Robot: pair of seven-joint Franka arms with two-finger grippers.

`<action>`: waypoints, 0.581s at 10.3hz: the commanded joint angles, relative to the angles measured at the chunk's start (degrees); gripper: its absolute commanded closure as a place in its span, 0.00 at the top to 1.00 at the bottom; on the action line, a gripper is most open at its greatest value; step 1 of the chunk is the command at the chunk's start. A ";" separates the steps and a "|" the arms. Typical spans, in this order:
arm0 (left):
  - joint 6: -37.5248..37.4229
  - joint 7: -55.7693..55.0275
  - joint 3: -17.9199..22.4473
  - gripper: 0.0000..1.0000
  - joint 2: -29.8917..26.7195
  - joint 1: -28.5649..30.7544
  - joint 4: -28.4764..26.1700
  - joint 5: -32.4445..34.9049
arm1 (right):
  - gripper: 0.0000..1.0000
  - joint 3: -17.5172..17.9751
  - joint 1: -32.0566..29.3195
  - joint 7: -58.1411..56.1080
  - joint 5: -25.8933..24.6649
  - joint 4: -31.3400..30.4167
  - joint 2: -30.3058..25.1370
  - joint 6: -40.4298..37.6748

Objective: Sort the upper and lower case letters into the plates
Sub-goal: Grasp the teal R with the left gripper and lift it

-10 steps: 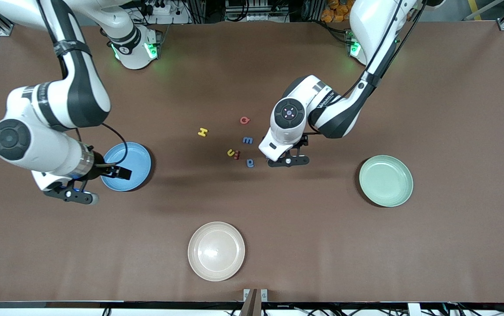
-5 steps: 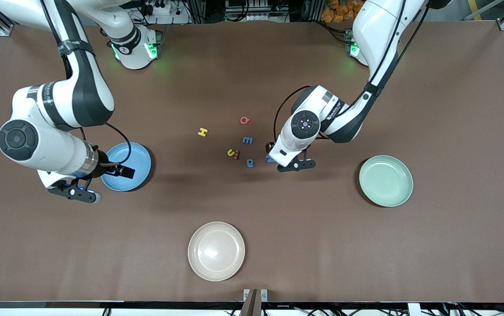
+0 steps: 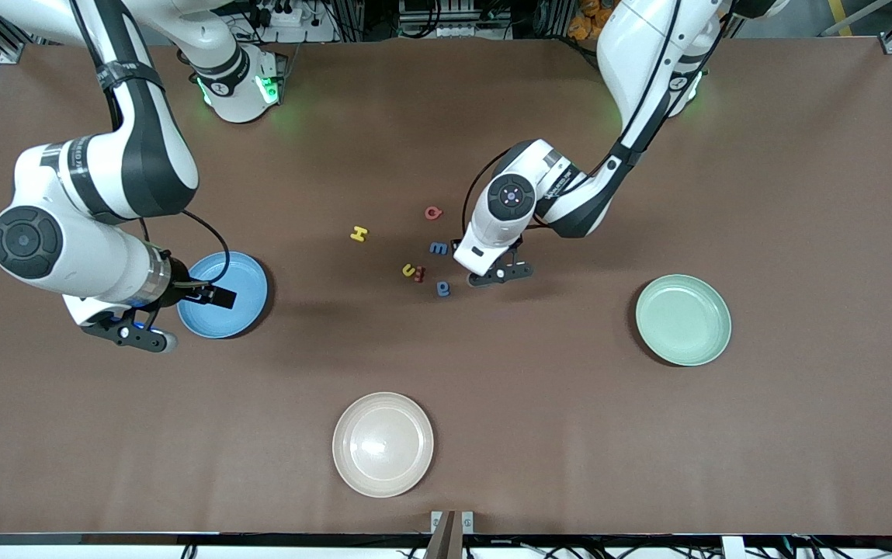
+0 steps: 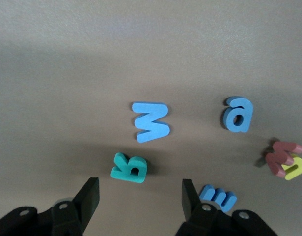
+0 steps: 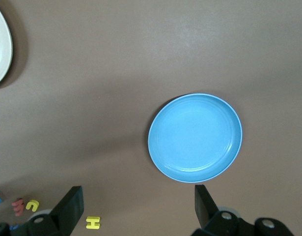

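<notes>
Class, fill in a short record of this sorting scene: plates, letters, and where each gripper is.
blue plate: empty, toward the right arm's end
mint green plate: empty, toward the left arm's end
cream plate: empty, nearest the front camera
letters: all on the table, none sorted
teal letter: on the table, just ahead of the left gripper's fingers
left gripper: low over the letter cluster, fingers apart, holding nothing
right gripper: open, at the blue plate's edge

The left gripper (image 4: pixel 137 194) has shifted toward the letter cluster and now hovers with open jaws above the teal letter (image 4: pixel 129 168); its fingers have narrowed.
</notes>
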 commanded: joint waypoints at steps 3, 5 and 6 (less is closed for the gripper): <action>2.03 -1.40 0.59 0.68 1.48 -0.22 -0.75 5.34 | 1.00 0.07 2.72 6.75 1.81 -0.24 -0.97 3.10; 3.60 -5.33 0.59 0.64 2.27 -0.65 -0.84 7.46 | 1.00 -0.02 3.78 9.31 2.34 -0.23 -0.35 5.21; 3.70 -6.31 0.59 0.65 2.71 -1.53 -0.93 8.34 | 1.00 -0.02 5.61 12.02 1.65 -0.14 0.52 5.91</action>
